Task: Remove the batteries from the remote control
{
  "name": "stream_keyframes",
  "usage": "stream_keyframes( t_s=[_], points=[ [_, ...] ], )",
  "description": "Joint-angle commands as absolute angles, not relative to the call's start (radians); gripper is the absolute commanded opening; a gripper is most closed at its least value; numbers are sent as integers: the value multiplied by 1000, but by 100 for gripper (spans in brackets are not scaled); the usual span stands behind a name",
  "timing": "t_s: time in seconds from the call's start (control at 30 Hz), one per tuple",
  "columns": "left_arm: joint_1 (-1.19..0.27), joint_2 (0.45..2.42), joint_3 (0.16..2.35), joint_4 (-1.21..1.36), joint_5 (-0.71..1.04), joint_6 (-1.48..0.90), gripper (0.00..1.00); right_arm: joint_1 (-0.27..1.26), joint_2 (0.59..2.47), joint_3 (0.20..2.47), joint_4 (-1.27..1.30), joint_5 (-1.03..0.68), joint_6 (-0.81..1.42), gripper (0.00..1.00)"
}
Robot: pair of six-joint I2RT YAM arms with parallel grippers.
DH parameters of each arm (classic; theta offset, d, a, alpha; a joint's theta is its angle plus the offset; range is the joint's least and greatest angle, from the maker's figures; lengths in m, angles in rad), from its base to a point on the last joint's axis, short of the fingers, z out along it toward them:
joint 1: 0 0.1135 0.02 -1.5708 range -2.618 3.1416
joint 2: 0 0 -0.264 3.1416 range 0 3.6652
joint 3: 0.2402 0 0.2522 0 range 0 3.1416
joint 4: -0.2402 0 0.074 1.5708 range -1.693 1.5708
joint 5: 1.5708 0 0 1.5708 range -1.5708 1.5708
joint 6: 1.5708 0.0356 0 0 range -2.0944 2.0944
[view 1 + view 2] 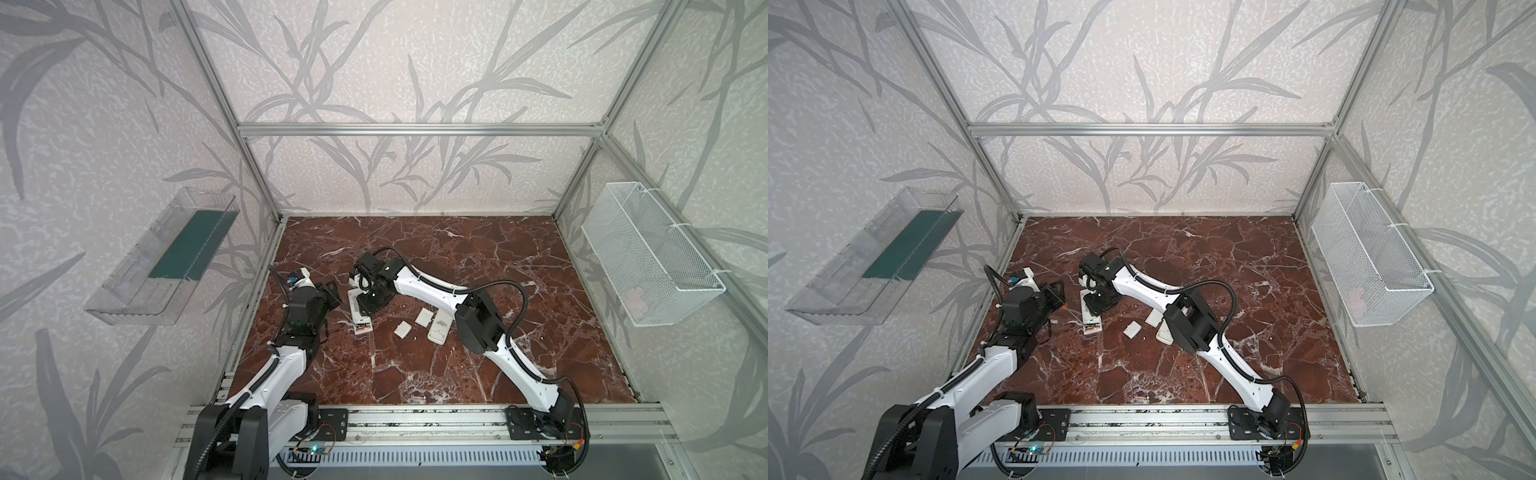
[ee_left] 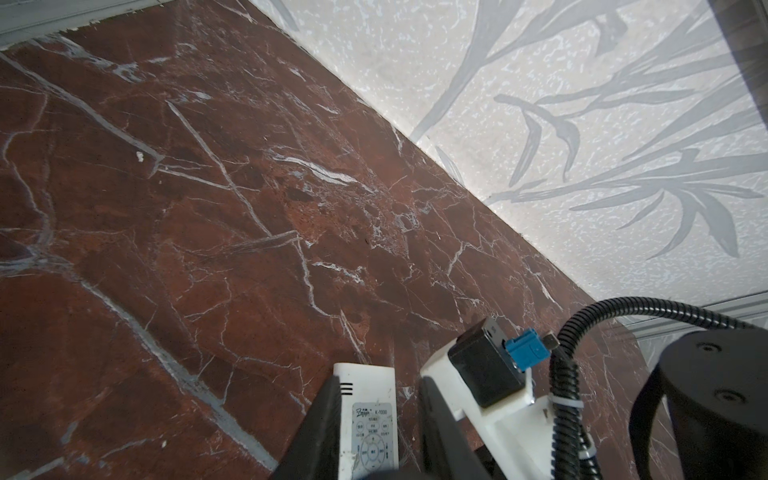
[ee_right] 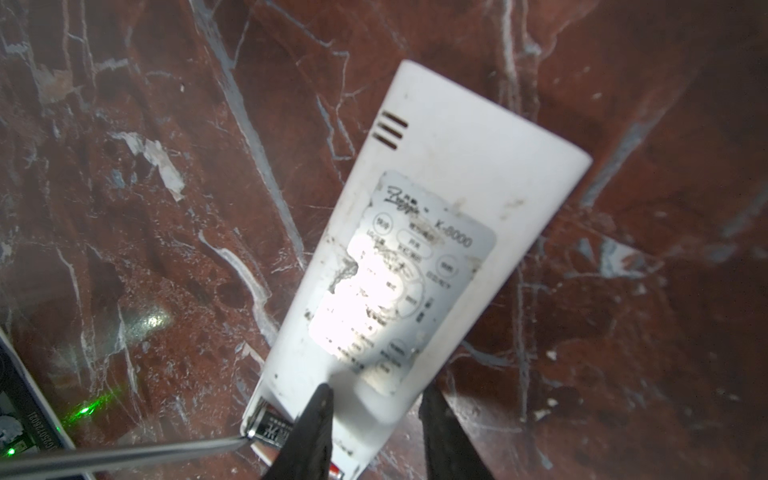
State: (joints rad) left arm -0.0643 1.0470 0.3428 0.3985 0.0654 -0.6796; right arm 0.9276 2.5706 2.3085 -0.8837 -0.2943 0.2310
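**Item 1, nearest.** Front strip of the table: bare marble save 1 small item by the front edge, too small to identify. This is less free room than the rear.

**Item 2.** Remote: white, left of centre, battery end toward the front, bay uncovered. A dark battery sits in the bay, and an orange battery shows beside it. Neither is out yet.

**Item 3.** Screwdriver: the shaft slants in from the left with its tip at the dark battery's end, placed, by my reading, to lever it up. The left gripper appears clenched on the orange handle, though its wrist view does not show the grasp.

**Item 4.** Right gripper: reaches across the middle, over the remote's midsection. 1 finger lies over the face and the other at the long edge, likely to pin the body against the prying. Clamped or merely pressing: cannot tell.

**Item 5.** Cover, 2nd cover and 2nd remote: right of the work, near one another, beside the right arm. A battery rolling that way has little clearance.

**Item 6, farthest.** The rear of the table is open to the wall. A tray and a basket hang on the side walls, well apart from the work.
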Motion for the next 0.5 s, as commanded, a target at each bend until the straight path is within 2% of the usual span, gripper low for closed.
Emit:
stream_keyframes(
  t_s=[0.0,0.47],
  points=[
    [-74,1053,316,475,53,-673,0,985,2689,2244,-985,-290,203,35],
    [-138,1002,168,686,-133,-718,0,972,2663,2165,-912,-350,257,35]
  ],
)
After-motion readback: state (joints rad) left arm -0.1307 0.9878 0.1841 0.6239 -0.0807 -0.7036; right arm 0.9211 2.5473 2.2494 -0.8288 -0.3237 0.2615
